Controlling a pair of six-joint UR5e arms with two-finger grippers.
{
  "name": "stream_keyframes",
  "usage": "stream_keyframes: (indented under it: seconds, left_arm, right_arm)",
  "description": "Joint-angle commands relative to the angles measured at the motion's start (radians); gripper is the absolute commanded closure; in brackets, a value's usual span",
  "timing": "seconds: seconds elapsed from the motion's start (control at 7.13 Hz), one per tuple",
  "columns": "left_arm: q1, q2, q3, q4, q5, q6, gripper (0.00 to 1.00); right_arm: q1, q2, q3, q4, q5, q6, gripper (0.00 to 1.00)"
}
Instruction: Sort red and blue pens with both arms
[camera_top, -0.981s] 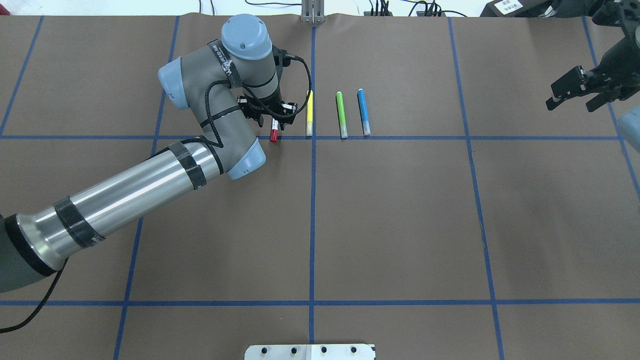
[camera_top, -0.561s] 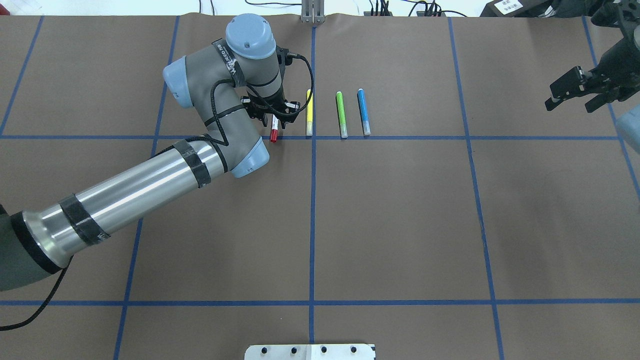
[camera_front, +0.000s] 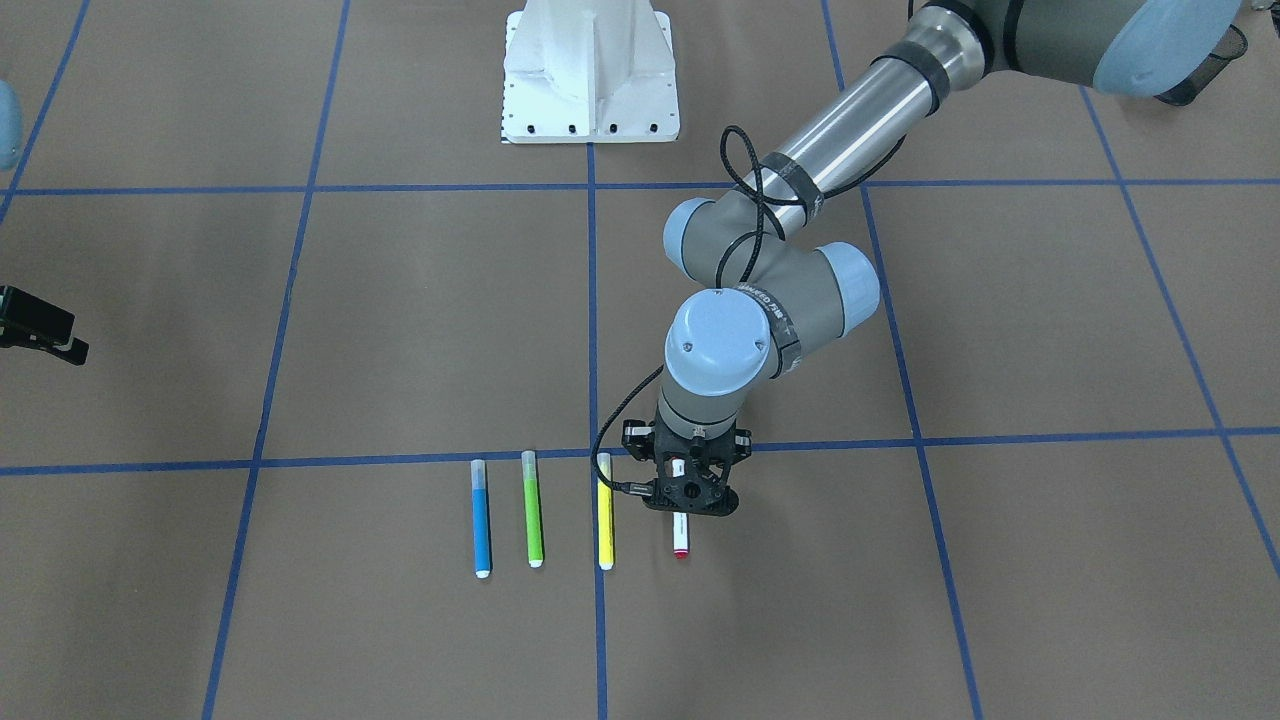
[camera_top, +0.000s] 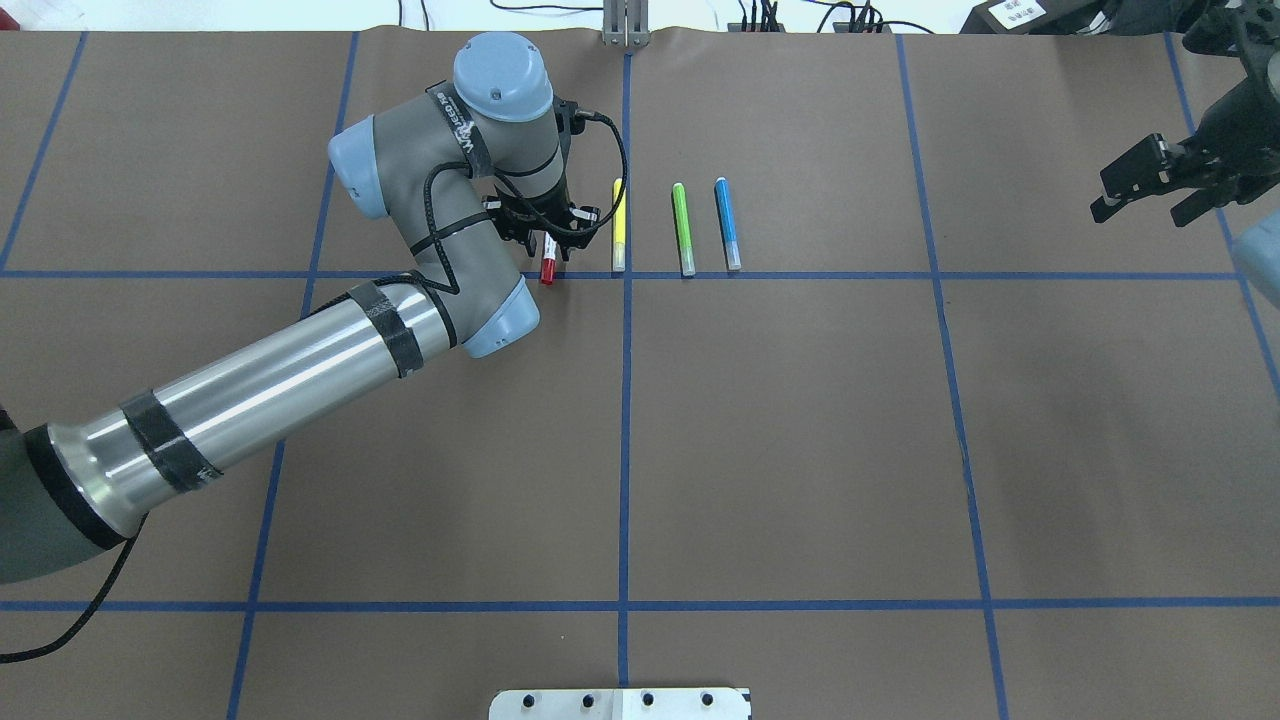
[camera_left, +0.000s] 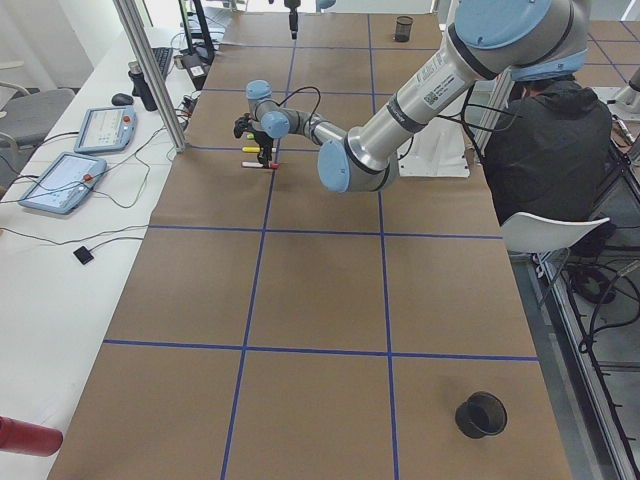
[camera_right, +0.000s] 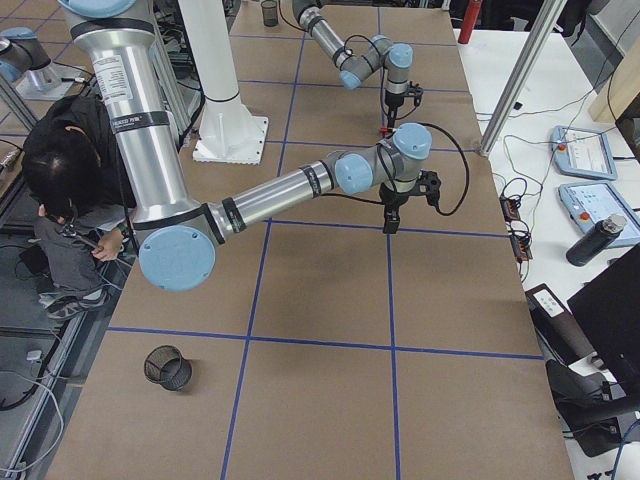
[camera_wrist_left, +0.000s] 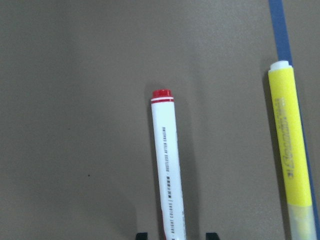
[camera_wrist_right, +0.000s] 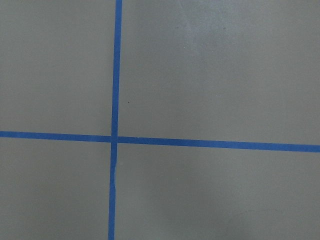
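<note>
The red pen (camera_top: 547, 270), white-barrelled with a red cap, lies on the brown table just left of the centre line. My left gripper (camera_top: 548, 245) hangs directly over it, open. In the left wrist view its two black fingertips (camera_wrist_left: 142, 235) stand on either side of the barrel (camera_wrist_left: 167, 170), with a gap on each side. The blue pen (camera_top: 727, 225) lies to the right in the same row, also visible from the front (camera_front: 481, 520). My right gripper (camera_top: 1140, 205) hovers far off at the table's right edge, open and holding nothing.
A yellow marker (camera_top: 619, 225) and a green marker (camera_top: 683, 228) lie between the red and blue pens. Blue tape lines grid the table. A white base plate (camera_top: 620, 703) sits at the near edge. A black mesh cup (camera_left: 481, 414) stands at a near corner, and a person (camera_left: 550, 140) sits beside the table.
My left wrist has shifted slightly right and settled over the red pen. The pens have not moved, and the right gripper has barely moved.
</note>
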Motion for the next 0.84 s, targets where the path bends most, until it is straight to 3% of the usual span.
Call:
stream_keyframes:
  seconds: [0.0,0.42,0.56,0.7]
  left_arm:
    - [0.004,0.001,0.003,-0.009,0.000,0.001,0.50]
    - [0.004,0.002,0.025,-0.026,0.000,0.001,0.52]
    - [0.004,0.002,0.025,-0.026,0.000,0.001,0.65]
    - [0.004,0.002,0.023,-0.026,0.000,0.001,0.89]
  right_arm:
    - [0.000,-0.001,-0.004,0.001,0.002,0.000,0.00]
    - [0.000,0.000,-0.005,0.001,0.003,0.000,0.00]
    - [0.000,0.000,-0.005,0.000,0.003,-0.002,0.00]
    - [0.000,0.000,-0.004,0.001,0.005,0.000,0.00]
